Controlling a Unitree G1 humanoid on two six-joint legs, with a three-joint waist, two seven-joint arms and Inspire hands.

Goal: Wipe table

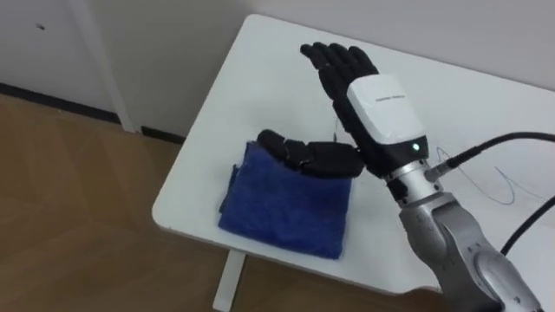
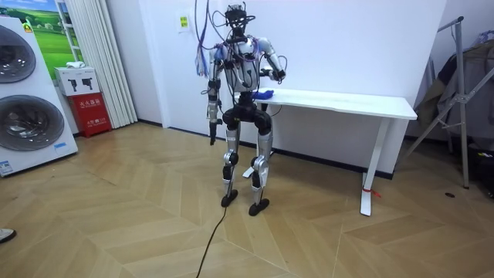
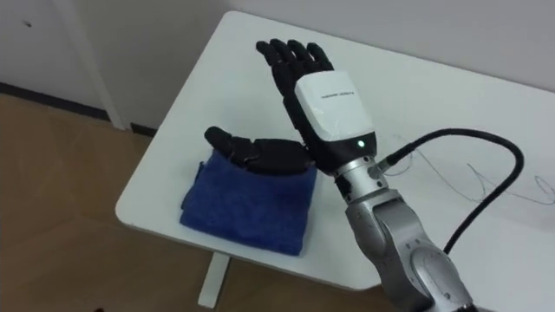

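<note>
One folded blue terry cloth [image 1: 286, 204] lies flat on the white worktop [image 1: 260, 78], near the corner on the robot's left and just inside the near edge. The right hand [image 1: 381, 113] is above the worktop just beyond and to the right of the cloth, back turned up. Its fingers [image 1: 342, 65] are straight and held close together, pointing away toward the far edge and holding nothing. The thumb [image 1: 303, 156] sticks out sideways to the left and lies across the cloth's far edge. Whether it presses on the fabric or merely sits over it cannot be told. The rest of the cloth is uncovered, and its folded layers show along the left side. A few thin dark curved lines [image 1: 486, 178] mark the worktop to the right of the arm.

In the room view the robot stands upright on the herringbone wood floor [image 2: 139, 224] at the end of the long worktop on the room view's left. Its right arm is raised over that end, where the cloth shows as a small blue patch. The left hand [image 2: 211, 133] hangs at its side, well apart from the worktop, and at this distance it cannot be told whether it is open or closed. Two washing machines [image 2: 23, 100] stand at the room view's left, with a red cabinet [image 2: 91, 112] beside them.
</note>
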